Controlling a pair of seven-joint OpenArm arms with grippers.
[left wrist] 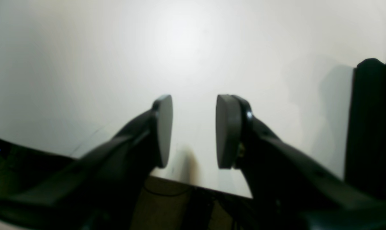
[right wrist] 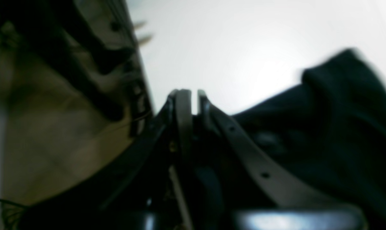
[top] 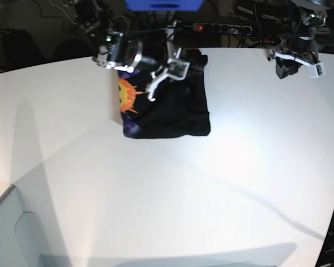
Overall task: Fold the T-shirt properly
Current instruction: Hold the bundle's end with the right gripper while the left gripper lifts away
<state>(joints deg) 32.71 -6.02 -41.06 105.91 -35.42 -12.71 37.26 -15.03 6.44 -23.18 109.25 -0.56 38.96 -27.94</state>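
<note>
My left tool (left wrist: 194,131) stands partly open, its two grey pads (left wrist: 224,131) apart with only the bare white surface (left wrist: 193,48) showing between them; it holds nothing and touches nothing. In the base view it hangs above the far corner of the surface, well apart from the cloth.

My right tool (right wrist: 194,102) is closed, pads almost together. In its blurred wrist view dark cloth lies just beside it and seems to run in at the base of the fingers, but I cannot tell whether it is pinched. The T-shirt (top: 172,108) lies bunched beneath the right tool (top: 156,83), orange sun print (top: 128,95) showing beside it. A power strip (top: 222,26) sits beyond both tools.
</note>
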